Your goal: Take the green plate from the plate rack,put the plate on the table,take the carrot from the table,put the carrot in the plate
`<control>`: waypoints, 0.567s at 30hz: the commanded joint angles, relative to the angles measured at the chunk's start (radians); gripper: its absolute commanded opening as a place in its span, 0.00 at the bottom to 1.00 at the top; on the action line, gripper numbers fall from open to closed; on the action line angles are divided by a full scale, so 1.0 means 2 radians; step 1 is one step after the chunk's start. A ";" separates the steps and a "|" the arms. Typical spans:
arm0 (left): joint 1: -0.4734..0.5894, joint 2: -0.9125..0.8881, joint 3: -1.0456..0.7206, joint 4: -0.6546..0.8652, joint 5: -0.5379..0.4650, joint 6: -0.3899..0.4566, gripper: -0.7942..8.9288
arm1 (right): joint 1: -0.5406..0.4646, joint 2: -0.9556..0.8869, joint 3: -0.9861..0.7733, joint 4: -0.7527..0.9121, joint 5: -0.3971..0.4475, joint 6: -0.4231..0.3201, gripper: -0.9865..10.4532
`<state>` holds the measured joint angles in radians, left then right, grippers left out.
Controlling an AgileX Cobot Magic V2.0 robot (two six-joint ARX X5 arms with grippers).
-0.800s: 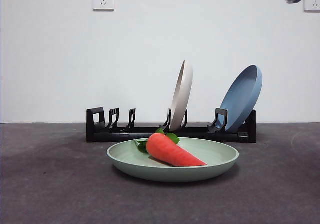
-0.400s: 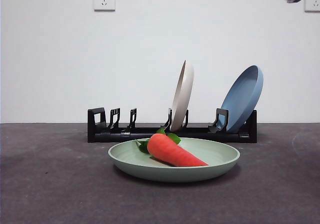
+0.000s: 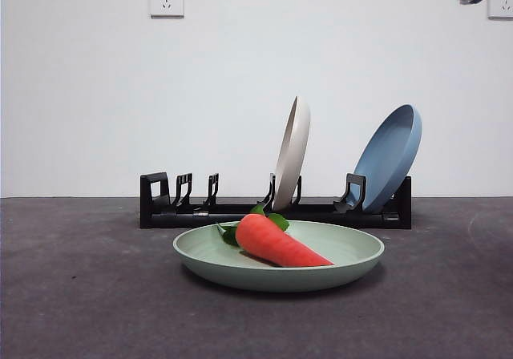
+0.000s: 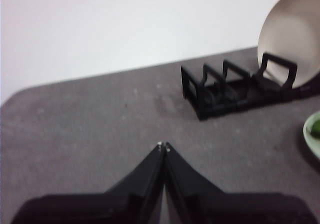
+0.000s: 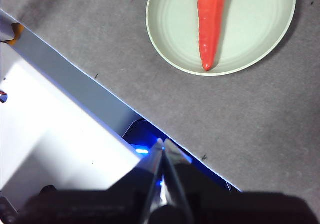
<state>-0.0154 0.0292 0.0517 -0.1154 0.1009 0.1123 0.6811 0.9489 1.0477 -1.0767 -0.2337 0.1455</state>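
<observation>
Now the carrot (image 3: 279, 244) lies inside the green plate (image 3: 353, 267), which sits flat on the table (image 3: 80, 295) just in front of the rack (image 3: 240, 211) — leaves toward the rack, tip near the plate's front rim. Behind it, a cream plate (image 3: 292, 152) and a blue plate (image 3: 389, 157) stand tilted in the rack's slots. Both arms are well clear of the plate: the left gripper (image 4: 163, 146) hangs over bare table beside the rack's end, jaws pressed together and holding nothing; the right gripper (image 5: 161, 143) is up high near the table's edge — clenched too, empty.
</observation>
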 commanded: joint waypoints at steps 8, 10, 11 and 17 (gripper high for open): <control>0.002 -0.012 -0.016 -0.048 0.004 -0.032 0.08 | 0.000 -0.002 -0.004 0.001 0.000 -0.002 0.09; 0.002 -0.012 -0.016 -0.048 0.003 -0.032 0.08 | 0.000 -0.002 -0.004 0.001 0.000 -0.002 0.09; 0.002 -0.012 -0.016 -0.049 0.003 -0.032 0.08 | 0.000 -0.002 -0.004 0.001 0.000 -0.003 0.09; 0.002 -0.012 -0.016 -0.051 0.003 -0.032 0.08 | 0.000 -0.002 -0.004 0.001 0.000 -0.003 0.09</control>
<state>-0.0147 0.0074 0.0311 -0.2161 0.1078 0.0586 0.6811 0.9485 1.0477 -1.0771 -0.2337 0.1455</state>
